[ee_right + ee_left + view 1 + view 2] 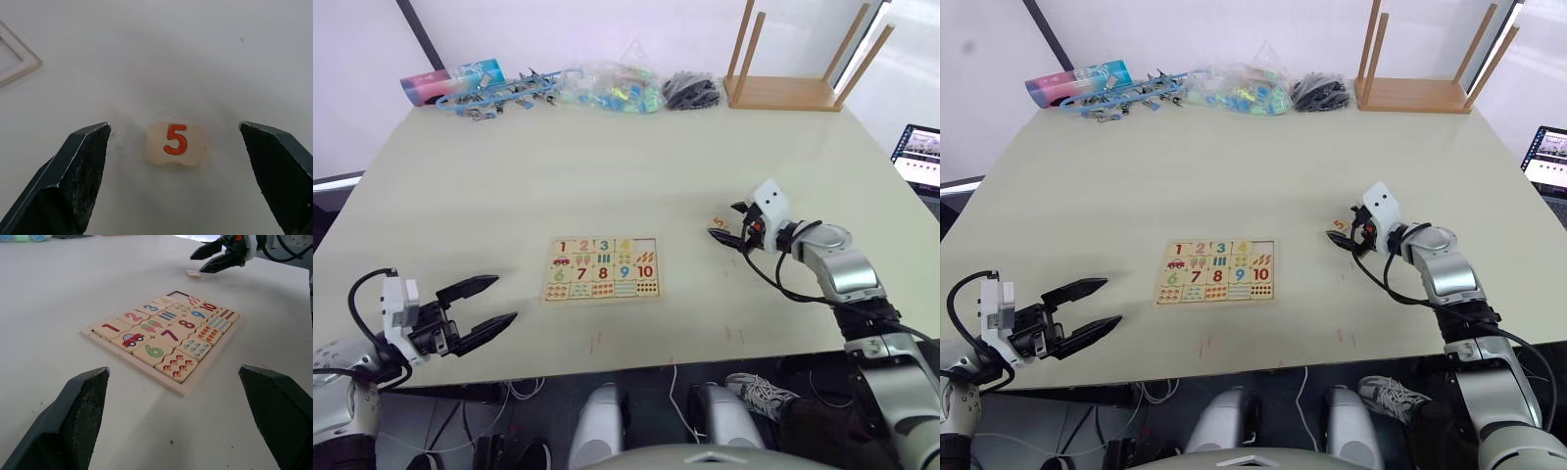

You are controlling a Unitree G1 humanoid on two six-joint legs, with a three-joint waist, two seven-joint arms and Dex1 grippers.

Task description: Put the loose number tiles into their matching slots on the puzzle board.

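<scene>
While spread wide over the orange 5 tile (pixel 175 144) lying flat on the table (pixel 509 166) right of the puzzle board (pixel 601 269), lower squarely, centre both fingers, close gently, then carry to the vacant top-right slot (pixel 182 294).

Small pale wooden tile (pixel 175 144) has an orange-red 5; flat pale wooden puzzle board (pixel 601 268) shows multicoloured digits and tiny counting pictures.

table (pixel 607 166): pale | wall (pixel 607 29): white | laptop (pixel 920 157): right edge
</scene>
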